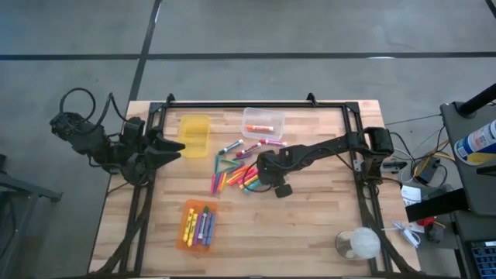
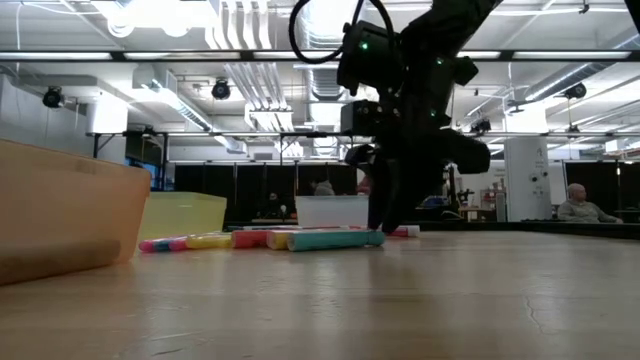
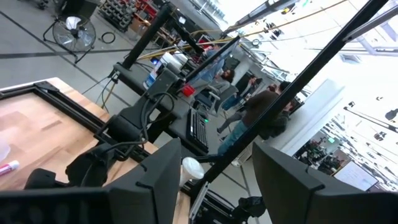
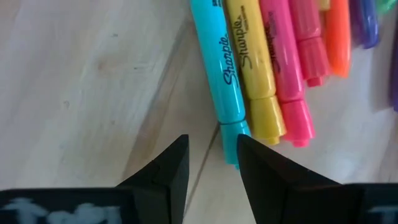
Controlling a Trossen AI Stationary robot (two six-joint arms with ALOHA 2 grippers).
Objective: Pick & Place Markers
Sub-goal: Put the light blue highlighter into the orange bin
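Several bright markers (image 1: 236, 172) lie side by side on the wooden table's middle. In the right wrist view a cyan marker (image 4: 217, 68) is the outermost, next to yellow and pink ones (image 4: 273, 68). My right gripper (image 4: 213, 158) points steeply down at this pile's right side (image 1: 260, 175), open with a narrow gap. Its fingers stand over the cyan marker's cap end, close above the table (image 2: 385, 222). My left gripper (image 1: 177, 147) waits open at the table's left, raised and pointing level, with nothing between its fingers (image 3: 211, 180). My right gripper has the cyan marker's cap tip (image 4: 231, 155) just inside its gap, close against one finger (image 4: 261, 174). I cannot tell whether that finger touches it. The marker lies flat on the table.
A yellow bin (image 1: 194, 136) and a clear bin (image 1: 263, 122) holding a marker stand at the far side. An orange bin (image 1: 198, 225) with several markers sits near the front. A clear round object (image 1: 358, 244) is at the front right. Black frame rails (image 1: 256, 105) border the table.
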